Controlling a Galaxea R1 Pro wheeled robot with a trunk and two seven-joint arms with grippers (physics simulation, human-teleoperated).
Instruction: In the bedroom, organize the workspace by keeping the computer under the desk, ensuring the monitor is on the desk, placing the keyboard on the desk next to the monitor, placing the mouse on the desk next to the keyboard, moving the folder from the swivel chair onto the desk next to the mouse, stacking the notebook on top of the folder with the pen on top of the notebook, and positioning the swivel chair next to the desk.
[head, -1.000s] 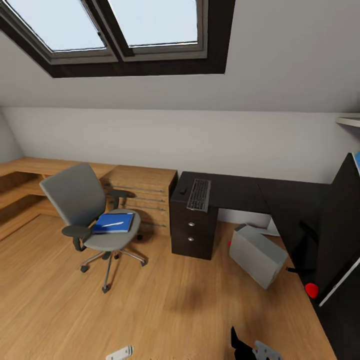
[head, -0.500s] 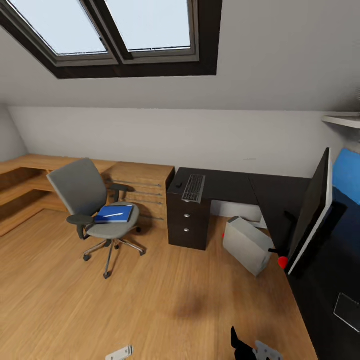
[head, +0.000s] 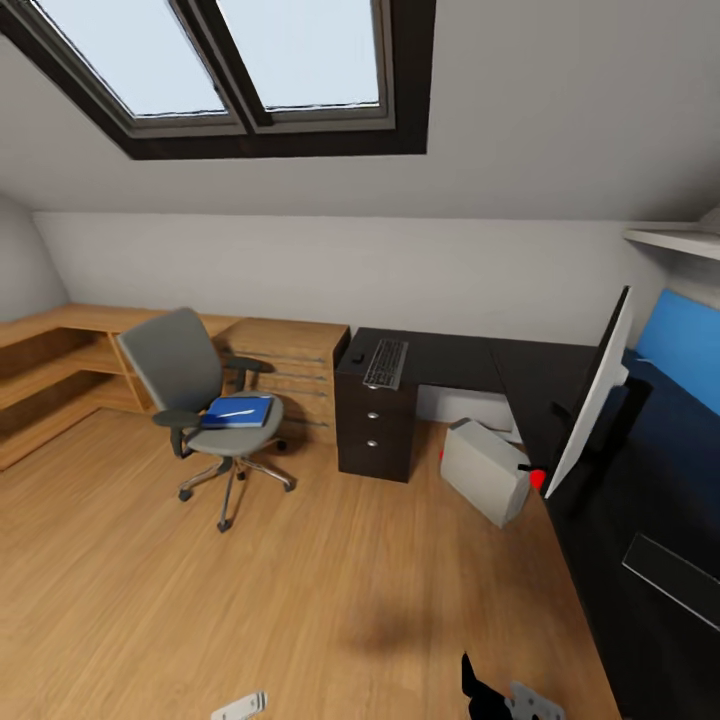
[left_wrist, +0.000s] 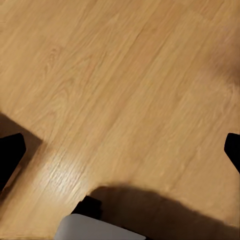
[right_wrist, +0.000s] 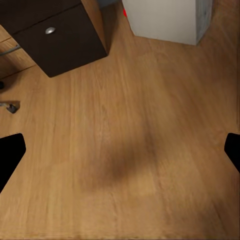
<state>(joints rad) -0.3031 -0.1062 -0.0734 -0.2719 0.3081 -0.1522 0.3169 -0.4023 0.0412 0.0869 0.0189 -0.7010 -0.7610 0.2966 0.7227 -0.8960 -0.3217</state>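
We backed off, view swung; folder (head: 237, 411) on swivel chair (head: 205, 400), well left of desk (head: 450, 362). Both grippers wide open, empty; left arm nearer.

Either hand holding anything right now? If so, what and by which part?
Nothing held. Both wrist views show finger tips set wide apart with only bare floor between them. The folder lies on the chair, untouched.

Open floor under my 2 grippers
Ahead of my right gripper (right_wrist: 120, 150), bare wood floor (right_wrist: 130, 150) runs free until the desk (right_wrist: 55, 35) drawers and computer (right_wrist: 165, 20) block passage.
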